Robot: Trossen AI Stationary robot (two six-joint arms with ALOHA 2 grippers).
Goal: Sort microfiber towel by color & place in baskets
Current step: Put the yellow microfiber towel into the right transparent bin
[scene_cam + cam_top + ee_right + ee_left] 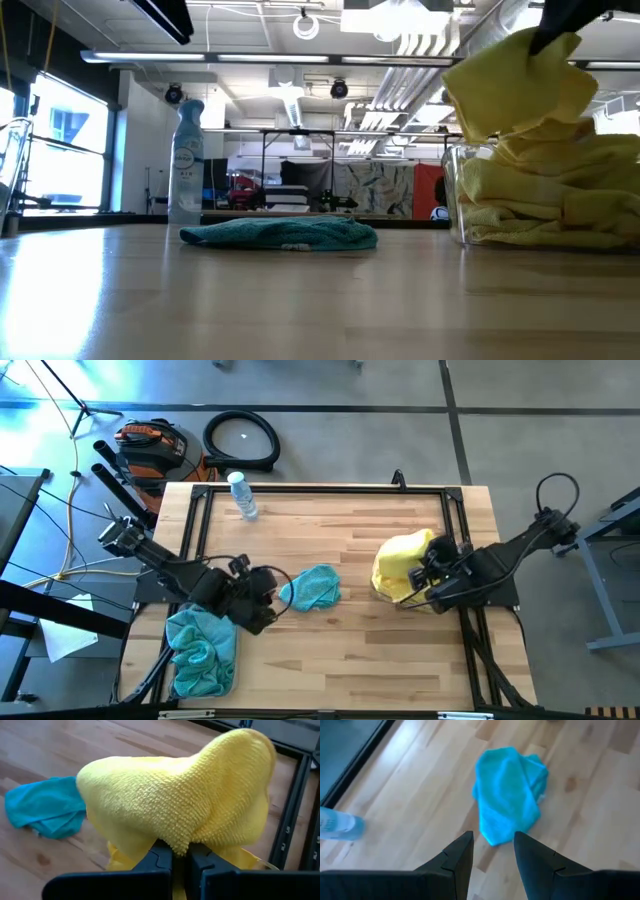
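A teal towel [312,588] lies crumpled on the table's middle; it also shows in the low view [280,233] and the left wrist view [507,795]. My left gripper [492,842] is open and empty, its fingertips just short of that towel's near edge, and it shows in the high view [275,598]. My right gripper [180,852] is shut on a yellow towel [515,85], held above the right clear basket [455,200], which is full of yellow towels [560,195]. A pile of teal towels [200,650] lies at the near left. My right gripper pinches a bunched fold of the yellow towel [181,844] between its two fingers. It comes from the table's right, slanting down. The towel bulges out beyond the fingers and hangs slack, its lower part reaching the yellow pile in the basket [520,150].
A clear spray bottle [242,495] lies at the far left of the table; it also shows in the low view [186,160]. Black frame rails [455,520] run along the table's edges. Bare wood lies between the teal towel and the yellow basket.
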